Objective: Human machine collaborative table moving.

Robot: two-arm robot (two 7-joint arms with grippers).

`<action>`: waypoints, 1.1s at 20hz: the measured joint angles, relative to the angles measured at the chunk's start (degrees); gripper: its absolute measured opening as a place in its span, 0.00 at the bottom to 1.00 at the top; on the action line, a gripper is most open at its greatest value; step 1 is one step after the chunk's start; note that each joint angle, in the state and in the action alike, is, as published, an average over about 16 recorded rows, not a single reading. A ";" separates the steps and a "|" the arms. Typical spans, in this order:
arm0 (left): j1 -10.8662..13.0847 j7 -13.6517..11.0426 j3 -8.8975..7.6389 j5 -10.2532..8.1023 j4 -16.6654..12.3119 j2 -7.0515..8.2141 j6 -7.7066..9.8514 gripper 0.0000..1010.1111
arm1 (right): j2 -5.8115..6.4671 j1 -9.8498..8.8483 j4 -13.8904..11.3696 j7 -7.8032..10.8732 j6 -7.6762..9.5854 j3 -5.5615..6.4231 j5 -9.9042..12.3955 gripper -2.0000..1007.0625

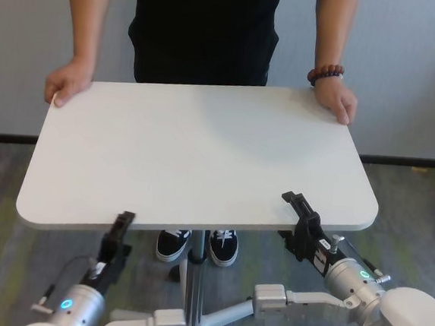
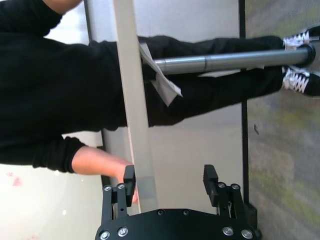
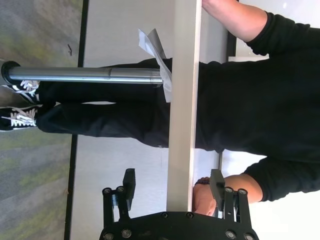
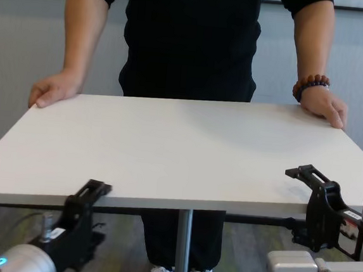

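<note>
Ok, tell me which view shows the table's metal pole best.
The right wrist view: the pole runs its full length from tabletop to floor. The left wrist view shows most of it. Head and chest show only a short stretch below the tabletop.

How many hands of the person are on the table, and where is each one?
2. One hand rests on the table's far corner on the robot's left; the other hand, with a beaded bracelet on its wrist, rests on the far corner on the right.
</note>
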 joint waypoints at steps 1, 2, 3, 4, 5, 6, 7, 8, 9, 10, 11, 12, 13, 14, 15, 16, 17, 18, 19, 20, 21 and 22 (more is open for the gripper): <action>0.61 0.09 -0.23 -0.03 -0.86 0.31 0.25 0.86 | 0.29 -0.37 -0.63 0.02 -0.05 0.08 0.14 0.89; 1.28 0.19 -0.50 -0.09 -1.81 0.65 0.47 0.88 | 0.62 -0.79 -1.33 0.05 -0.13 0.17 0.30 0.91; 2.10 0.29 -0.84 -0.24 -2.92 1.06 0.64 0.90 | 0.97 -1.25 -2.09 0.08 -0.22 0.27 0.48 0.93; 2.98 0.39 -1.22 -0.46 -4.10 1.50 0.77 0.92 | 1.37 -1.80 -2.97 0.13 -0.34 0.39 0.69 0.94; 3.93 0.49 -1.63 -0.74 -5.35 1.97 0.85 0.93 | 1.80 -2.39 -3.92 0.18 -0.48 0.52 0.92 0.96; 5.01 0.59 -2.14 -1.16 -6.72 2.49 0.84 0.95 | 2.28 -3.07 -5.01 0.23 -0.64 0.68 1.18 0.97; 6.17 0.68 -2.68 -1.67 -8.16 3.04 0.78 0.96 | 2.78 -3.79 -6.16 0.28 -0.83 0.84 1.47 0.98; 7.43 0.76 -3.31 -2.30 -9.70 3.63 0.64 0.97 | 3.31 -4.57 -7.38 0.33 -1.03 1.03 1.78 0.98; 8.72 0.80 -3.97 -3.02 -11.24 4.22 0.41 0.98 | 3.87 -5.42 -8.70 0.38 -1.28 1.24 2.16 0.99; 10.04 0.82 -4.67 -3.86 -12.78 4.82 0.07 0.98 | 4.45 -6.32 -10.09 0.41 -1.58 1.47 2.58 0.99; 11.41 0.82 -5.43 -4.88 -14.35 5.42 -0.44 0.99 | 5.05 -7.26 -11.53 0.42 -1.90 1.72 3.04 1.00; 12.78 0.81 -6.21 -5.96 -15.91 6.03 -1.01 0.99 | 5.64 -8.22 -12.95 0.42 -2.28 1.99 3.54 1.00; 14.10 0.76 -6.98 -7.07 -17.37 6.61 -1.68 0.99 | 6.20 -9.17 -14.34 0.39 -2.81 2.27 4.13 1.00; 15.44 0.65 -7.79 -8.34 -18.81 7.19 -2.49 0.99 | 6.76 -10.12 -15.68 0.35 -3.39 2.57 4.76 1.00; 16.69 0.46 -8.61 -9.74 -20.13 7.74 -3.45 0.99 | 7.29 -11.05 -16.96 0.33 -4.18 2.90 5.59 1.00; 17.96 0.25 -9.50 -11.37 -21.45 8.29 -4.54 0.99 | 7.80 -11.97 -18.20 0.30 -5.05 3.25 6.53 1.00; 19.15 0.03 -10.40 -13.04 -22.67 8.79 -5.68 0.99 | 8.28 -12.85 -19.36 0.27 -5.96 3.60 7.52 1.00; 20.31 -0.22 -11.28 -14.73 -23.84 9.28 -6.84 0.99 | 8.76 -13.76 -20.54 0.24 -6.94 4.00 8.65 1.00; 21.42 -0.51 -12.15 -16.47 -24.94 9.72 -8.05 0.99 | 9.24 -14.68 -21.72 0.21 -7.94 4.41 9.80 1.00; 22.52 -0.81 -13.01 -18.20 -26.02 10.15 -9.26 0.99 | 9.70 -15.57 -22.86 0.18 -8.92 4.82 10.97 1.00; 23.64 -1.17 -13.87 -19.98 -27.09 10.58 -10.49 0.99 | 10.20 -16.55 -24.07 0.17 -9.94 5.28 12.26 1.00; 24.69 -1.56 -14.70 -21.75 -28.09 10.97 -11.71 0.99 | 10.68 -17.49 -25.20 0.17 -10.95 5.74 13.58 1.00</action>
